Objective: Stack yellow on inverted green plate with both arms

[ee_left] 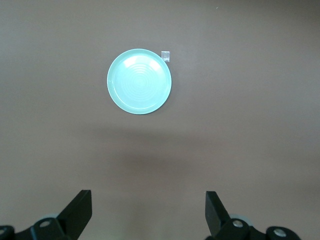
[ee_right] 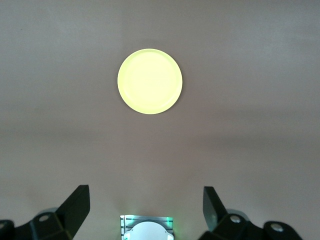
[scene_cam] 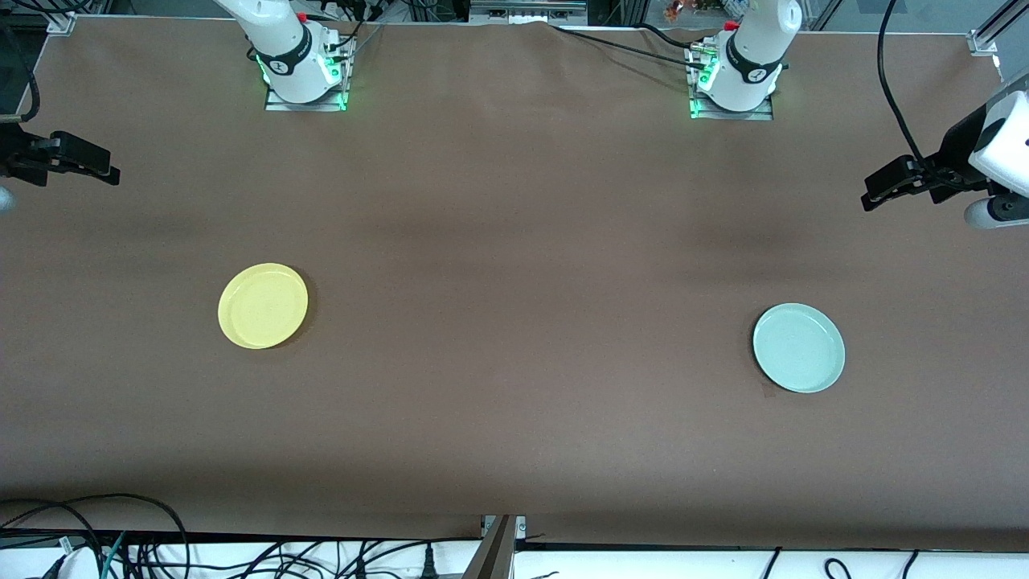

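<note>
Task not begun, going by how things lie. Yellow plate (scene_cam: 263, 305) sits rim-up on the brown table (scene_cam: 514, 265), toward the right arm's end, at about 9 o'clock from the table's middle in the front view. Green plate (scene_cam: 798, 347) sits toward the left arm's end, at about 4 o'clock from the middle, slightly nearer the front camera than the yellow one. The two are well apart, with nothing between them.

The green plate looks rim-up too: the left wrist view shows its hollow face with faint rings (ee_left: 139, 81), so it is not inverted yet. A small pale tag or scrap (ee_left: 166, 55) lies just beside its rim; too small to identify.

Right gripper (scene_cam: 88, 165) hangs high over its end of the table, at roughly 10 o'clock from the yellow plate, fingers spread wide and empty. Its wrist view shows both fingertips (ee_right: 77, 202) apart, with the plate (ee_right: 150, 81) far below.

Left gripper (scene_cam: 888, 186) hangs high over its end, at about 1 o'clock from the green plate, fingers (ee_left: 80, 205) likewise released, gripping nothing.

Left to do, as I judge it: everything. Flip the green plate upside down, pick up the yellow plate, bring it across and set it on the green one's upturned base. Low rims flat on the table may make pinching fiddly.
</note>
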You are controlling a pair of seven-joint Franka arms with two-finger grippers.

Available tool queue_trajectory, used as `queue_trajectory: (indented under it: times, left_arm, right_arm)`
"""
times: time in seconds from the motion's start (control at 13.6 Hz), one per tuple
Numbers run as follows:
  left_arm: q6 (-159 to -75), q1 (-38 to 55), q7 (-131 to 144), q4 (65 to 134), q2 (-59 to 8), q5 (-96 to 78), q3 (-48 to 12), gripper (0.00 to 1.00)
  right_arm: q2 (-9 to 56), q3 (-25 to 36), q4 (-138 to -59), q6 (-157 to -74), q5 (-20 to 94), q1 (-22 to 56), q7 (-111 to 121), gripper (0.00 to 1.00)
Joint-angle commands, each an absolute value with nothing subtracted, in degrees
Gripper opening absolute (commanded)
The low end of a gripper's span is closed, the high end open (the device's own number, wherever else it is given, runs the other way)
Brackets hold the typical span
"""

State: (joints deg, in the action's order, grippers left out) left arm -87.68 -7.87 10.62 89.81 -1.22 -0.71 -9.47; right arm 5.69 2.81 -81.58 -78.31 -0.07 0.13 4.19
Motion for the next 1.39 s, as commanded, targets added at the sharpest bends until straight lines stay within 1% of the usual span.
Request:
queue_trajectory:
  times: [0.0,0.07,0.29,0.51,0.59,0.73,0.88,1.03,1.17,1.32]
  left_arm:
    - [-88.5,-7.6,9.8,88.1,-5.8,-1.8,-9.4,1.0]
    - [-88.5,-7.3,10.2,88.0,-8.0,-1.4,-9.5,1.0]
    - [-88.5,-7.9,10.1,84.0,-12.2,-1.5,-9.0,1.0]
    - [-88.7,-7.6,9.8,83.8,-17.3,2.6,-8.8,1.0]
    - [-88.8,-7.0,9.8,83.8,-21.5,6.2,-8.8,1.0]
    - [-90.3,-7.9,9.6,83.8,-24.5,8.5,-8.7,1.0]
    - [-99.6,-12.1,9.1,84.5,-28.2,10.9,-8.5,1.0]
    - [-107.5,-15.4,1.4,85.1,-32.3,11.0,-8.5,1.0]
    - [-113.1,-18.1,0.6,85.2,-36.1,10.8,-8.5,1.0]
    - [-116.6,-18.6,0.0,86.9,-38.2,11.2,-8.4,1.0]
  right_arm:
    - [6.2,2.6,-80.3,-78.0,0.9,-0.4,3.4,1.0]
    - [6.2,2.6,-80.3,-78.0,0.9,-0.4,3.4,1.0]
    - [6.2,2.7,-80.3,-78.0,0.9,-0.4,3.4,1.0]
    - [6.2,2.6,-80.3,-78.0,0.9,-0.4,3.4,1.0]
    - [6.2,2.6,-80.3,-78.0,0.9,-0.4,3.4,1.0]
    - [6.2,2.7,-80.3,-78.0,0.9,-0.4,3.4,1.0]
    - [6.2,2.6,-80.3,-78.0,0.9,-0.4,3.4,1.0]
    - [6.2,2.6,-80.3,-78.0,1.0,-0.4,3.4,1.0]
    - [6.6,2.6,-80.3,-78.0,1.0,-0.4,3.4,1.0]
    - [6.7,2.6,-80.3,-78.0,0.9,-0.4,3.4,1.0]
